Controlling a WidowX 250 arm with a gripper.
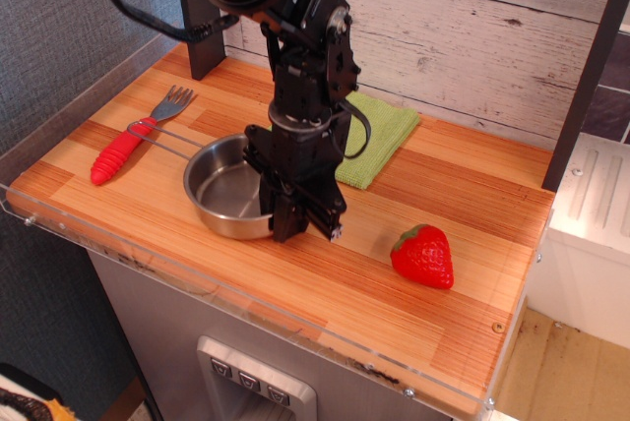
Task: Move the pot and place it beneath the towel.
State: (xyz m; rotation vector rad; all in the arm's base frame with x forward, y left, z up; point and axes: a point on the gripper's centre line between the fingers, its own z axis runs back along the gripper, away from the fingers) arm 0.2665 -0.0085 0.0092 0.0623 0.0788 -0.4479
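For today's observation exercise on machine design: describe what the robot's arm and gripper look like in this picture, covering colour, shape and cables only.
The arm is matte black throughout, built from chunky, boxy segments joined by rounded housings, with a large cylindrical joint at the top. A black cable loops out from its upper left and another curls beside the wrist. The gripper is also black, narrow and angular. No markings are readable.

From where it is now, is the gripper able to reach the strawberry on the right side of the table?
Probably yes. The gripper sits low at the pot's right rim, and the strawberry lies apart from it with only bare tabletop between. Whether the jaws are holding the pot's rim cannot be told.
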